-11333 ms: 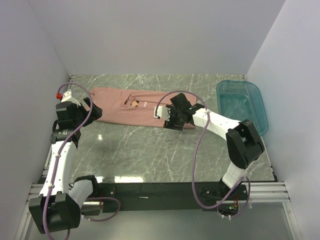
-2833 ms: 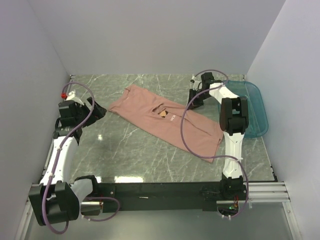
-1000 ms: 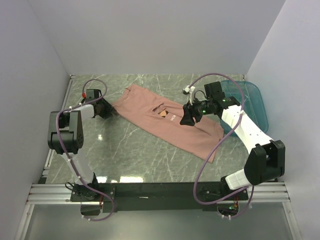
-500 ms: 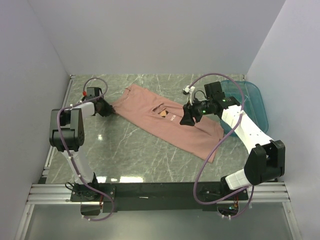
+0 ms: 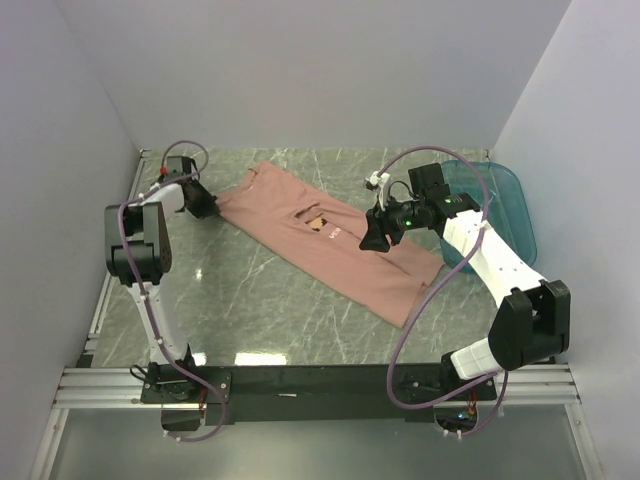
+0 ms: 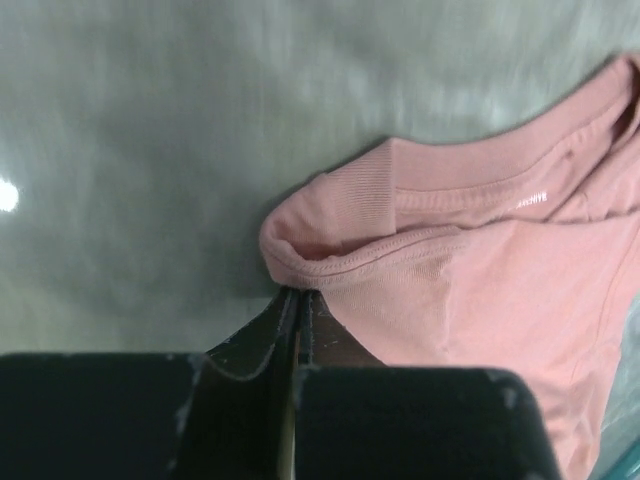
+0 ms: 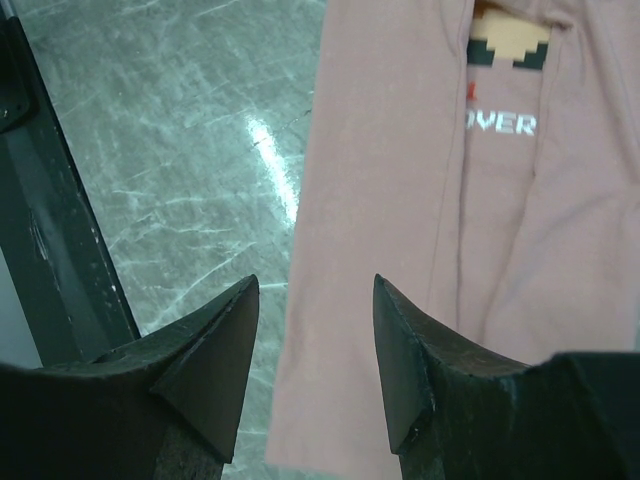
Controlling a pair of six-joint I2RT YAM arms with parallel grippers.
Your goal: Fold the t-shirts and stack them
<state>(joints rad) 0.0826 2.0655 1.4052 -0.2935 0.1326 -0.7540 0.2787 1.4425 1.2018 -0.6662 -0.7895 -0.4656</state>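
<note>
bench (image 5: 260, 300), grey-green marbled top, carries one dusty-pink t-shirt (image 5: 345, 262). the shirt lies flat as a long narrow band set slantwise. its nearest end sits right of the bench's centre and its far end reaches toward the far left corner. an orange-brown print and white lettering show at mid-length.

right gripper (image 5: 372, 240) hangs over the shirt beside the print. its jaws stand apart and hold nothing, and the wrist view shows cloth and bare bench between the fingers (image 7: 225, 345).

translucent teal tub (image 5: 522, 232) sits at the right edge, toward the far corner.

left gripper (image 6: 297, 296), near the far left corner, has its jaws pressed together on a bunched fold at the shirt's far end.
</note>
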